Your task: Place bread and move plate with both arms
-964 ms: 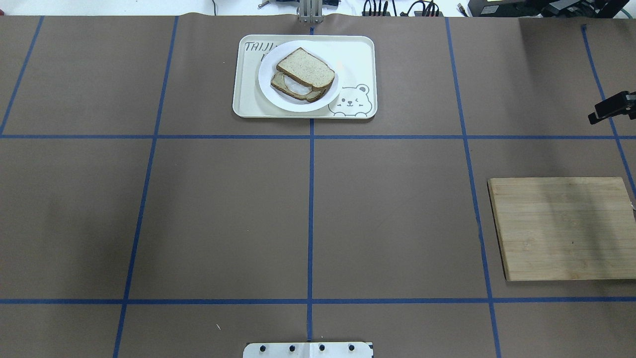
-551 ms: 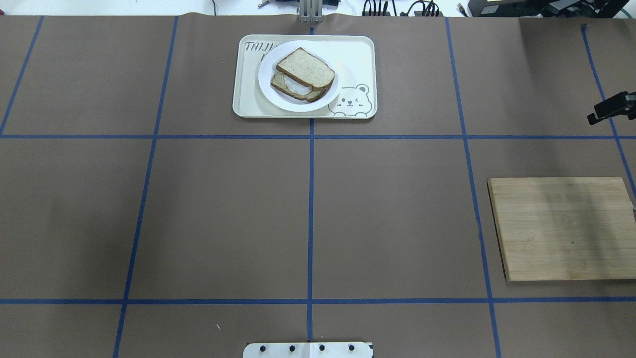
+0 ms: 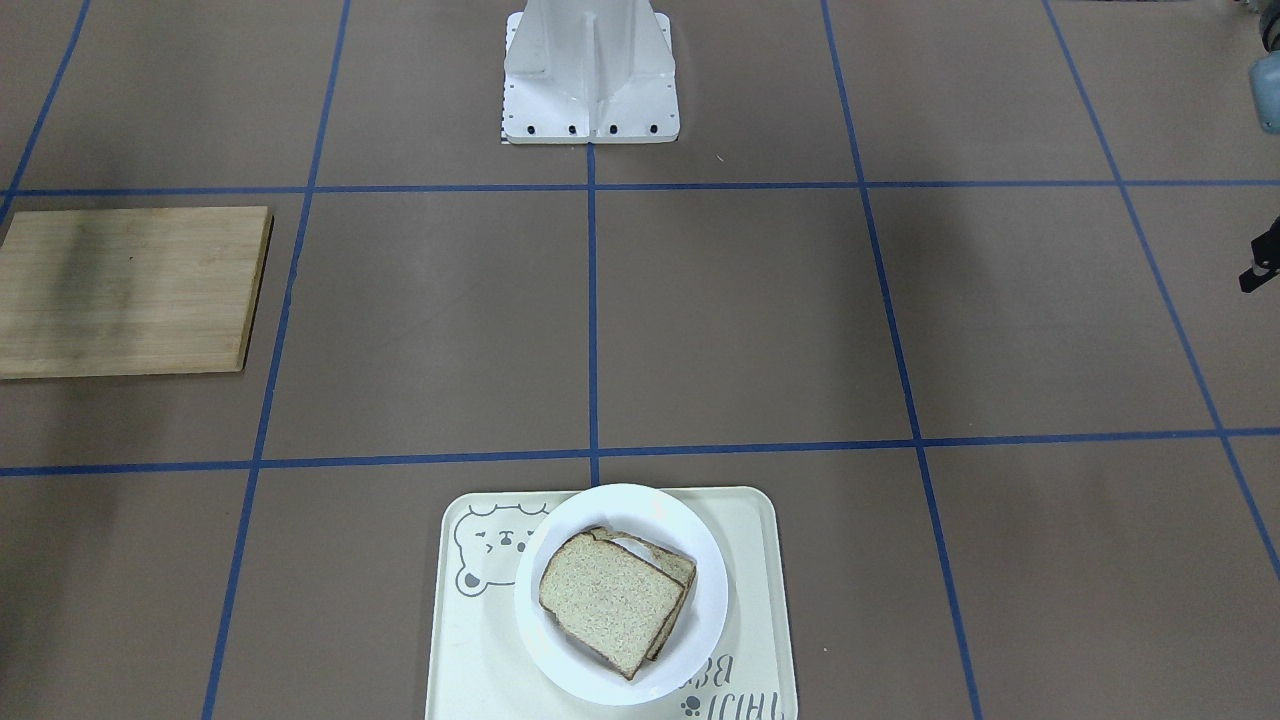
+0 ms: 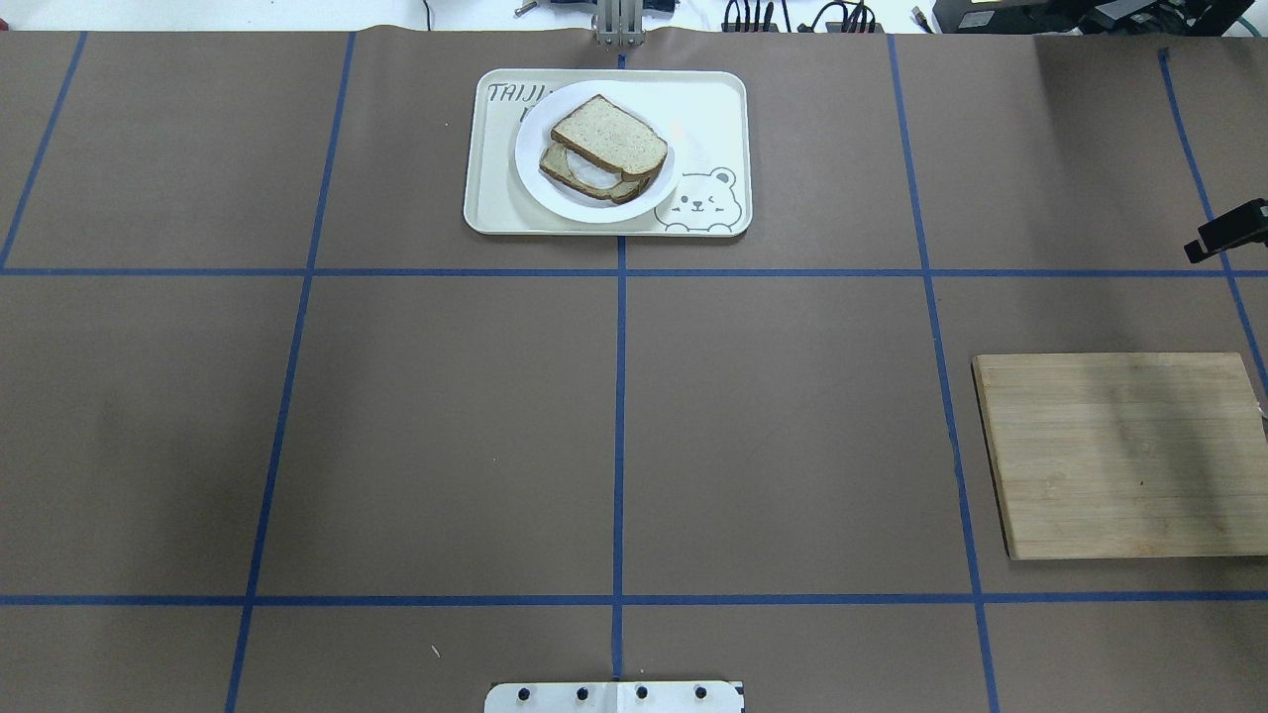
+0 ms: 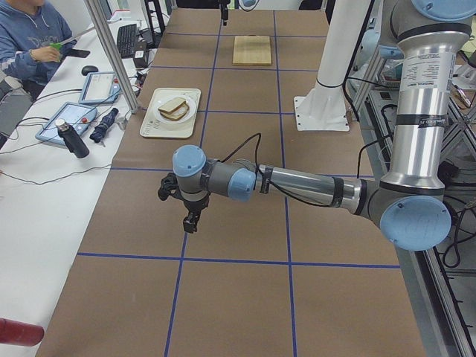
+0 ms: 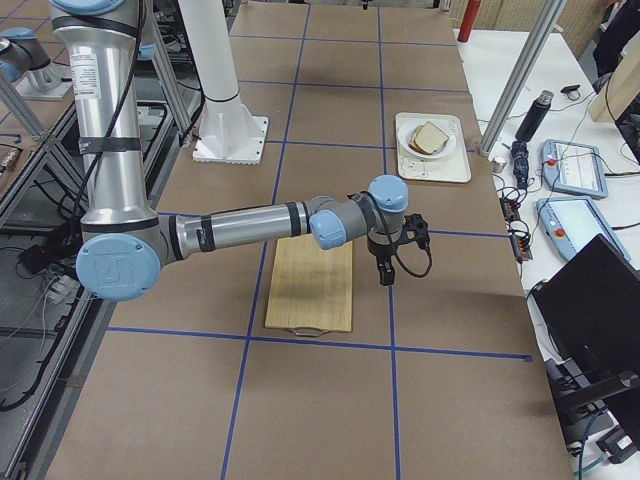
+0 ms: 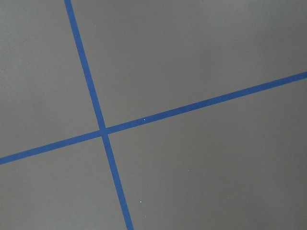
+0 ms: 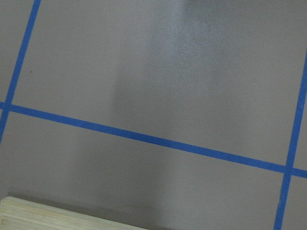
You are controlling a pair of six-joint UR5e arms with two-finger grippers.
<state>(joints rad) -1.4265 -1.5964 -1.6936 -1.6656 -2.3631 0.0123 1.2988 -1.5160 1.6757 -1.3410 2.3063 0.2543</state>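
Observation:
The bread (image 4: 609,136) is a plain speckled slice. It lies on top of a second slice on the white plate (image 4: 551,194), which sits on the cream bear tray (image 4: 715,109) at the table's far middle. In the front-facing view the bread (image 3: 610,600) and the plate (image 3: 705,610) show near the bottom. Only a black part of my right gripper (image 4: 1223,231) shows at the overhead view's right edge, far from the plate. My left gripper (image 5: 190,222) hangs over bare table at the left end. Both are open.
A wooden board (image 4: 1119,456) lies at the right, near my right gripper (image 6: 385,278). The white base stand (image 3: 590,70) is at the near middle. Blue tape lines grid the brown table cover. Both wrist views show only table, plus a board corner (image 8: 48,215).
The visible part of my right gripper has drawn a little toward the overhead view's right edge and toward the robot's side. The bread, plate and tray have not moved.

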